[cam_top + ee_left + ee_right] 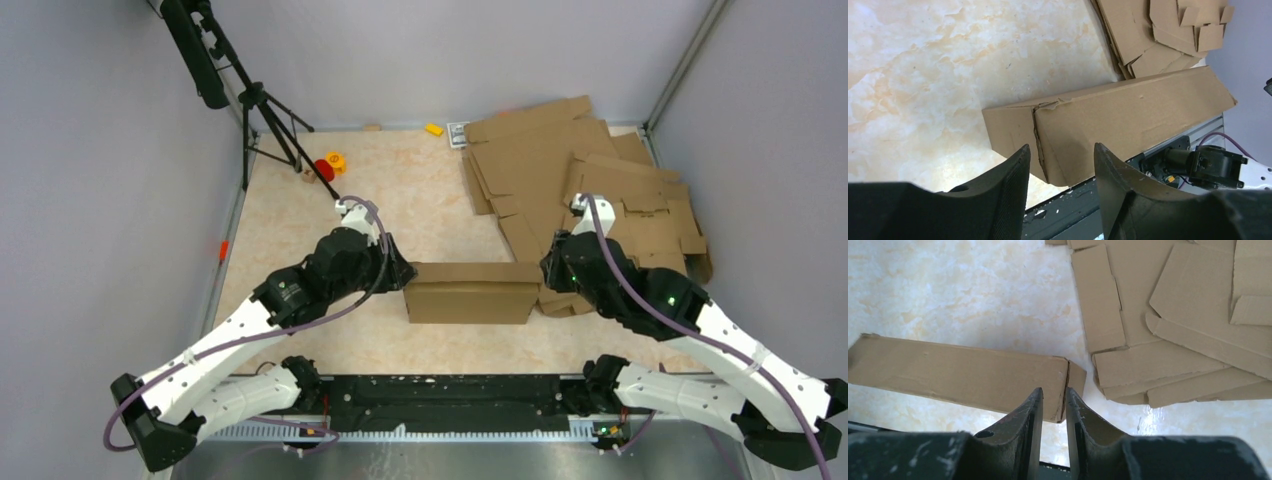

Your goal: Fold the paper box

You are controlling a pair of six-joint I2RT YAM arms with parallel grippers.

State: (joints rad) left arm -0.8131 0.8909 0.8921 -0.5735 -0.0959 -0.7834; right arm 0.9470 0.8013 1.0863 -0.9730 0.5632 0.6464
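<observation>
Top external: paper box [470, 292] looking mostly folded, ends remaining
Left gripper [1060, 150]: sitting spread
Right gripper [1053, 392]: cannot tell grip

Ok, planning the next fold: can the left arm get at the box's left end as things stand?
Probably yes: the left pincer sits open right at that end of the box, nothing between them.

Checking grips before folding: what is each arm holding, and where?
Left gripper: jaws apart at one end of the paper box, gripping nothing. Right gripper: jaws narrow at the other end's flap; a pinch cannot be confirmed.
</observation>
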